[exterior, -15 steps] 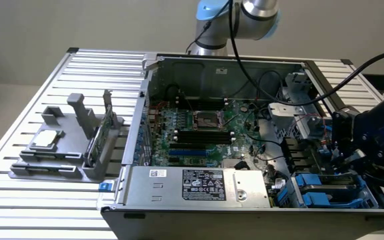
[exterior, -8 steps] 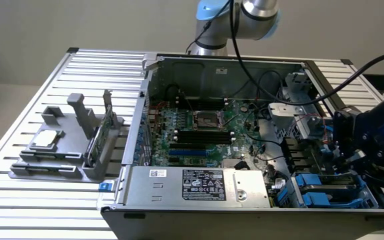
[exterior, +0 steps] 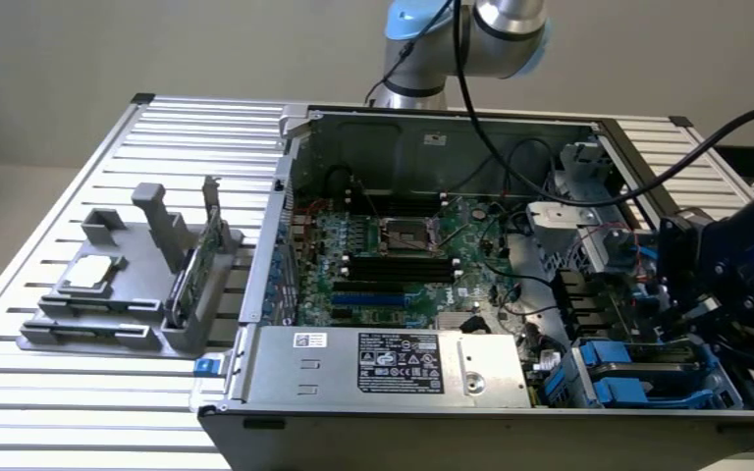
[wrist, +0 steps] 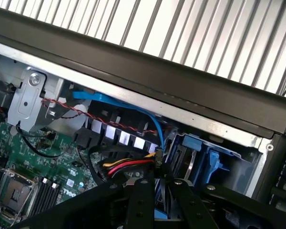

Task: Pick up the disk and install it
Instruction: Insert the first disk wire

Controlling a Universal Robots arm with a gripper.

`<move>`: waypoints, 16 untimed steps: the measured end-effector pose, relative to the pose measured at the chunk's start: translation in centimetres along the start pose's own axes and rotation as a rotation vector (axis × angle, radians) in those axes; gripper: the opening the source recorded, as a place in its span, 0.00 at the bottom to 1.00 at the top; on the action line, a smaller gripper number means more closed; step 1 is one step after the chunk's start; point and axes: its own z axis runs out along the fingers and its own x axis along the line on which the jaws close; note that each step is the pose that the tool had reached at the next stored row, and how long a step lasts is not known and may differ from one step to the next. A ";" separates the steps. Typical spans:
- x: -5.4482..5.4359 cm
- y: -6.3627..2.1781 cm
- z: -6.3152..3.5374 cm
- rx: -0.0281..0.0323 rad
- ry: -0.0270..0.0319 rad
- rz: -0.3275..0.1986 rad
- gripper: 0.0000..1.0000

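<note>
Jaws clamped on a cable connector [wrist: 159, 215] over the near-right drive bay [exterior: 613, 365]; I expect jamming if it enters skewed.

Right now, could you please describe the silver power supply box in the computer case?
The power supply is a long silver metal box lying flat along the near wall of the open computer case, beside the green motherboard. A black label and a white sticker sit on top; cables bunch at its end toward the exterior view's right.
</note>
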 end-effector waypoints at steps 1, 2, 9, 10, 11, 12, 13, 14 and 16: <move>0.0 -0.01 0.00 0.0012 -0.0032 0.001 0.18; 0.0 -0.01 -0.01 0.0030 -0.0082 0.003 0.18; -0.1 -0.02 -0.01 0.0172 -0.0535 0.017 0.18; -0.1 -0.03 -0.01 0.0182 -0.0557 0.020 0.18; -0.1 -0.04 -0.01 0.0192 -0.0565 0.023 0.18; -0.1 -0.04 -0.02 0.0201 -0.0569 0.027 0.18; -0.1 -0.03 -0.03 0.0210 -0.0573 0.031 0.18; -0.1 -0.02 -0.02 0.0222 -0.0576 0.034 0.18; -0.1 -0.03 -0.02 0.0249 -0.0586 0.041 0.18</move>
